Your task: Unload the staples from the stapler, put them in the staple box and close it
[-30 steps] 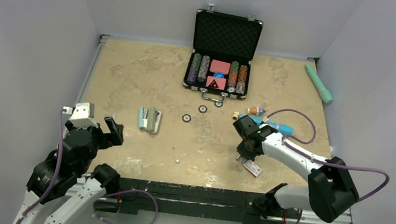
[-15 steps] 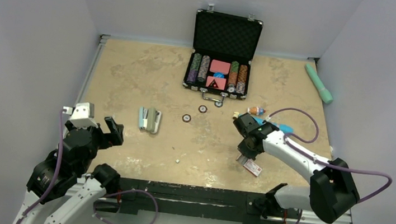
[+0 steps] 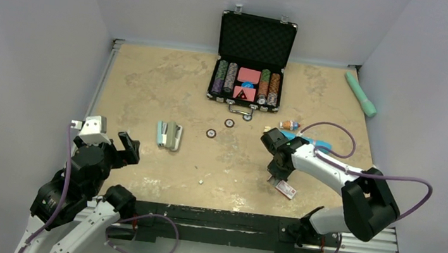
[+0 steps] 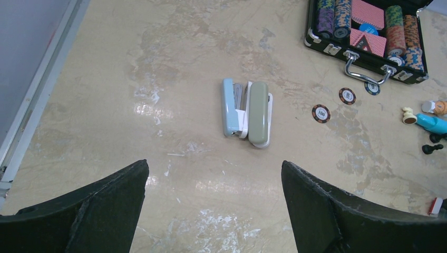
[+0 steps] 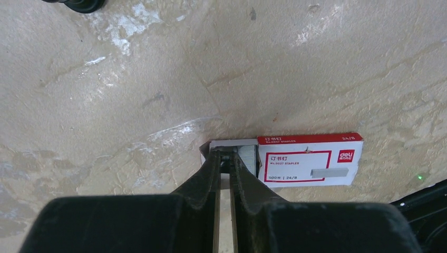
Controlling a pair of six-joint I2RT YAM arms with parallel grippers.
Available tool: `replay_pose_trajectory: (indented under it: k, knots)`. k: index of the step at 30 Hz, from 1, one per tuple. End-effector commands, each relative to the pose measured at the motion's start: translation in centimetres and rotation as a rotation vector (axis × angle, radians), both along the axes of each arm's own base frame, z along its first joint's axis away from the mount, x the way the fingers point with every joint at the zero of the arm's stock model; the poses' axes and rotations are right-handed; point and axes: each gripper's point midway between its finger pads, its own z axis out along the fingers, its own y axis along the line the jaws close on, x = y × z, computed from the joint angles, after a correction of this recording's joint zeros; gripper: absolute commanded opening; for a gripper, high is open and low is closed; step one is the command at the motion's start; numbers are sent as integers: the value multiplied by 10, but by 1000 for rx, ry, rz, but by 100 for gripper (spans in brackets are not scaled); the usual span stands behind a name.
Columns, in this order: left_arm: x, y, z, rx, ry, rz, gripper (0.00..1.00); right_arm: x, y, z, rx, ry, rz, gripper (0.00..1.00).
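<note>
Two staplers (image 3: 169, 135), one blue and one grey-green, lie side by side on the table left of centre; they also show in the left wrist view (image 4: 246, 113). My left gripper (image 4: 213, 174) is open and empty, well short of the staplers, near the table's front left (image 3: 127, 147). My right gripper (image 3: 275, 178) is down at the table by the red-and-white staple box (image 3: 285, 189). In the right wrist view its fingers are pinched on a small strip of staples (image 5: 223, 158) at the open left end of the box (image 5: 311, 161).
An open black poker case (image 3: 252, 66) with chips stands at the back centre. Loose chips (image 3: 211, 133) lie in front of it. A blue pen-like item (image 3: 315, 143), small figures (image 3: 289, 124) and a green tube (image 3: 361, 94) lie at the right. A white speck (image 3: 200, 181) lies near the front.
The right arm's elbow has swung a little to the left while its gripper stays at the staple box. The left arm and the staplers have not moved.
</note>
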Motion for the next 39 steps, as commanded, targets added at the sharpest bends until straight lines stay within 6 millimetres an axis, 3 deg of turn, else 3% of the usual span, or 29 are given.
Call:
replay_pose_trajectory:
  k: [1,5,22,26,39]
  knots:
    - [2,2,6,-3,-13,17,99,6,1,1,11,-30,10,0]
    - [2,2,6,-2,-12,18,99,5,3,3,31,-43,28,1]
    - [1,3,6,-4,-15,21,99,6,2,10,31,-57,35,27]
    - [1,3,6,-3,-15,22,99,7,3,12,39,-66,34,29]
    - [1,3,6,-4,-16,20,99,37,22,78,87,-194,110,28]
